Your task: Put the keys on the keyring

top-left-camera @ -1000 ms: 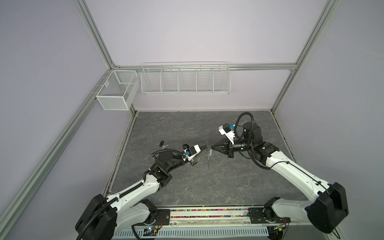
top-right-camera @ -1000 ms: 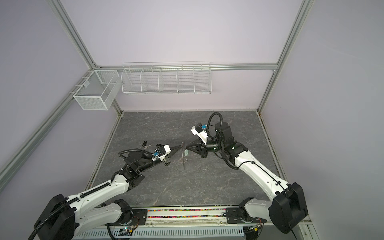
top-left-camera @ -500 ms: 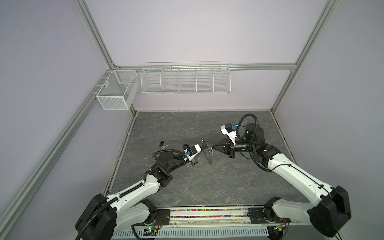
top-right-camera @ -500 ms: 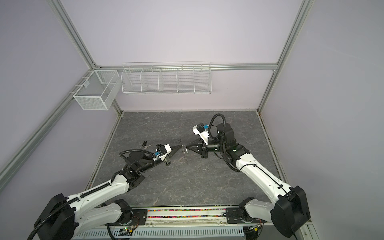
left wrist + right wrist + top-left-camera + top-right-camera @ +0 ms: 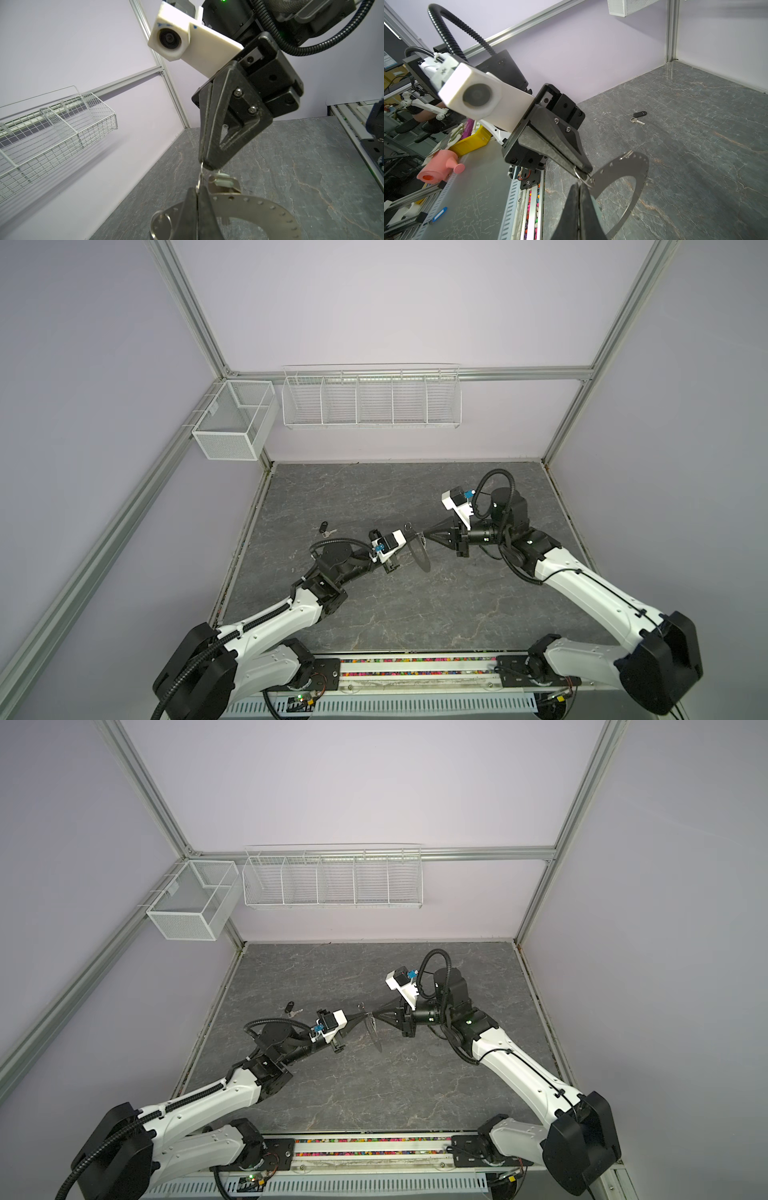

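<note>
The keyring (image 5: pixel 259 207), a flat grey disc with rim holes, hangs in mid-air between both arms, nearly edge-on in the top right view. My left gripper (image 5: pixel 196 190) is shut on its rim at a wire loop (image 5: pixel 582 177). My right gripper (image 5: pixel 579 186) is shut, tip to tip with the left gripper (image 5: pixel 419 536). The mint-headed key (image 5: pixel 223 179) sits right at the right gripper's tips, against the loop. The black-headed key (image 5: pixel 638 116) lies on the grey floor, left of and behind the left gripper (image 5: pixel 324 529).
A long white wire basket (image 5: pixel 372 398) hangs on the back wall and a mesh box (image 5: pixel 235 425) on the left wall. A rail with coloured beads (image 5: pixel 415 668) runs along the front edge. Aluminium posts and lilac walls close in the sides of the grey floor (image 5: pixel 415 614).
Both grippers stay shut and tip to tip. The hanging disc has swung slightly; the arms have barely moved.
</note>
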Robot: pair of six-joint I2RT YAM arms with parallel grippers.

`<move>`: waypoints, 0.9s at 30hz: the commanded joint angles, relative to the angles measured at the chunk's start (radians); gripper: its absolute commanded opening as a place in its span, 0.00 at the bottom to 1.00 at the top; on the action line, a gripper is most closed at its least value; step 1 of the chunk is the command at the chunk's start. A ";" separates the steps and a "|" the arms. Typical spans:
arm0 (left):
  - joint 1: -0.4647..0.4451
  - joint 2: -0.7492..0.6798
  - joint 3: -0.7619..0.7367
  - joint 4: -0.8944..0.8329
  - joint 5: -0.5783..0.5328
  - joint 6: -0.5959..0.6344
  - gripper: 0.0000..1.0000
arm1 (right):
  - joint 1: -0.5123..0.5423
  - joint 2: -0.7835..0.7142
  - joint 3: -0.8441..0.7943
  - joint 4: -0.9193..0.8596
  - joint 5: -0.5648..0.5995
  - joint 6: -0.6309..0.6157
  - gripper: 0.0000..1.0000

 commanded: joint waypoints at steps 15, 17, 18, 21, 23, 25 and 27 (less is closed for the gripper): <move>-0.006 -0.008 0.023 0.018 0.083 0.044 0.00 | -0.031 0.020 -0.006 0.033 0.002 0.062 0.07; -0.006 -0.004 0.025 0.019 0.085 0.043 0.00 | -0.032 0.029 -0.002 0.036 -0.013 0.073 0.07; -0.006 -0.004 0.028 0.020 0.085 0.043 0.00 | -0.032 0.033 0.002 0.033 -0.018 0.077 0.07; -0.005 0.001 0.031 0.025 0.081 0.042 0.00 | -0.032 0.043 0.007 0.031 -0.029 0.087 0.07; -0.006 0.002 0.031 0.033 0.072 0.039 0.00 | -0.031 0.051 0.010 0.033 -0.041 0.091 0.07; -0.006 0.003 0.032 0.043 0.062 0.035 0.00 | -0.033 0.062 0.012 0.038 -0.054 0.104 0.07; -0.005 0.005 0.032 0.053 0.060 0.032 0.00 | -0.033 0.074 0.015 0.045 -0.066 0.114 0.07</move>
